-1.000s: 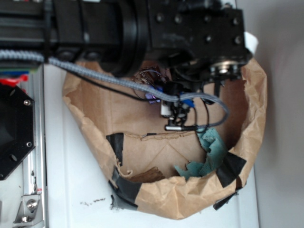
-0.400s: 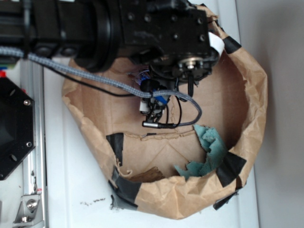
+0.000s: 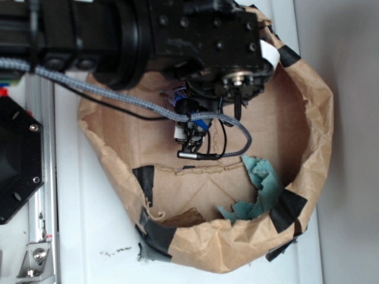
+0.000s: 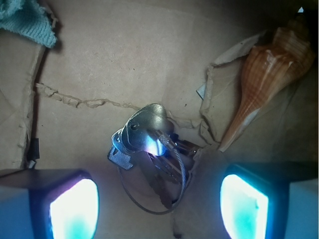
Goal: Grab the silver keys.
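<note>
The silver keys (image 4: 142, 130) lie on the brown cardboard floor in the middle of the wrist view, a shiny bunch with a thin wire ring looping down toward me. My gripper (image 4: 159, 208) is open just above them. Its two glowing pads (image 4: 75, 209) stand wide apart on either side of the ring, touching nothing. In the exterior view the black arm (image 3: 201, 35) reaches over the paper-walled container and covers the keys.
An orange-striped conch shell (image 4: 264, 74) lies to the right of the keys beside a torn cardboard flap. A teal scrap (image 4: 27, 20) sits at the upper left, also seen as the teal scrap (image 3: 260, 189). Crumpled brown paper walls (image 3: 317, 136) with black tape (image 3: 287, 210) ring the floor.
Over the last second the arm shifted left and toward the top of the exterior view. It has been still for the last half second.
</note>
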Motion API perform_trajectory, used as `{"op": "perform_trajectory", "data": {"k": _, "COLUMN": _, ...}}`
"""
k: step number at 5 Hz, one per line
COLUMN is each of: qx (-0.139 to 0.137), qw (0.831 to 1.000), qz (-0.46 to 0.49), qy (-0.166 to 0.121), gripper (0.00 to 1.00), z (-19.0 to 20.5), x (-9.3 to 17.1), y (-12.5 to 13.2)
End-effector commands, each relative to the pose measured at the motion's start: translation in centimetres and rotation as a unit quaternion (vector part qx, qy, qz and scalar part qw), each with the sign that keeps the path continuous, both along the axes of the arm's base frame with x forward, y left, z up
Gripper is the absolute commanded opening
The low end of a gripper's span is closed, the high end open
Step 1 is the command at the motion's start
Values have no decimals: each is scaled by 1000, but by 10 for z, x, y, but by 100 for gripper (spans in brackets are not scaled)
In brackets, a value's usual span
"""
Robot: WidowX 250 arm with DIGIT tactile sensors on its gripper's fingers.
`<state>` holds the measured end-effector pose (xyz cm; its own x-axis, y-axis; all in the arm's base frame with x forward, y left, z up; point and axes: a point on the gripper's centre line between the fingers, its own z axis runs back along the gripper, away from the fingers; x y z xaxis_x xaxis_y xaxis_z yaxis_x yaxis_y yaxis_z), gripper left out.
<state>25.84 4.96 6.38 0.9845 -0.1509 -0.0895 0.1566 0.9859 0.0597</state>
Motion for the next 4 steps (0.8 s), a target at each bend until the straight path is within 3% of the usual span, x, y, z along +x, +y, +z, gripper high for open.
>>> {"op": "perform_trajectory", "data": {"k": 1, "qx": -3, "qw": 1000, "qz": -21, "qy": -24, "gripper": 100, "z": 2, "x": -14, "y": 12}}
{"op": "perform_trajectory", "data": {"k": 2, "qx": -34, "qw": 998, "qz": -51, "qy": -28, "gripper": 100, "z": -6, "x": -22, "y": 24}}
{"op": "perform_trajectory", "data": {"k": 4, "qx": -42, "qw": 997, "qz": -51, "qy": -36, "gripper": 100, "z": -14, "x": -13, "y": 26}}
